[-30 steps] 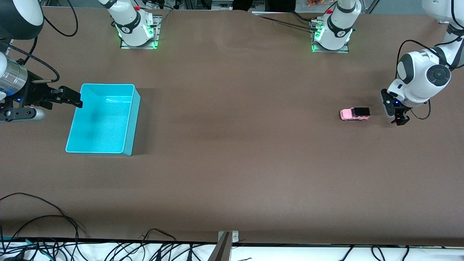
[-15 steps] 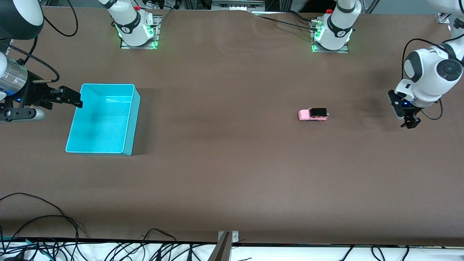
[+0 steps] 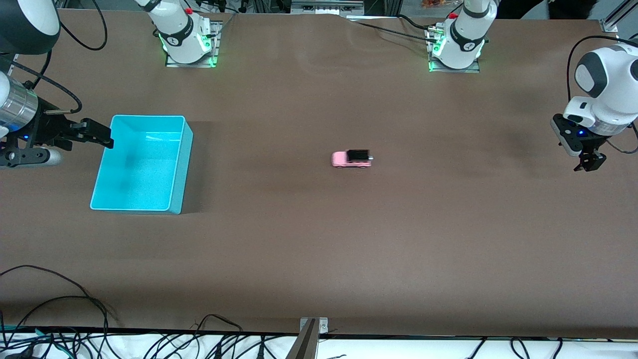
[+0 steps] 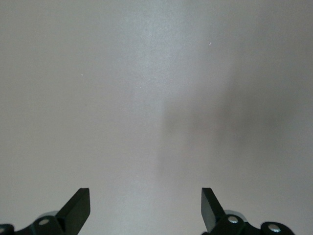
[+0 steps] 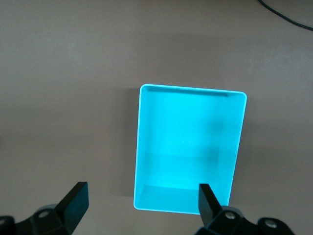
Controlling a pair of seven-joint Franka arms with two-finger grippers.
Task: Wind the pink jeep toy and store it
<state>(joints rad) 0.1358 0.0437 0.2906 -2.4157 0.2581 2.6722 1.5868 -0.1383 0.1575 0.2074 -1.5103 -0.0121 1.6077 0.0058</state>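
Since a second ago, the pink jeep toy (image 3: 352,159) has rolled by itself across the brown table (image 3: 319,239) from a spot close to the left gripper (image 3: 589,163) to about the middle of the table, on its wheels, with its pink nose pointed toward the right arm's end. It is now well apart from both grippers and from the turquoise bin (image 3: 185,164). Over the same span the left arm has been drawn back toward its own end of the table and raised a little.

The left gripper is held over bare table near the left arm's end, pointing downward, its jaws spread wide and nothing between them; in the left wrist view only bare tabletop is seen between its fingertips (image 4: 78,208).

The right gripper (image 3: 97,133) is kept waiting over the edge of the turquoise bin at the right arm's end, unmoved, its jaws likewise wide apart and empty. In the right wrist view the bin (image 5: 146,147) is seen below, with nothing inside it.
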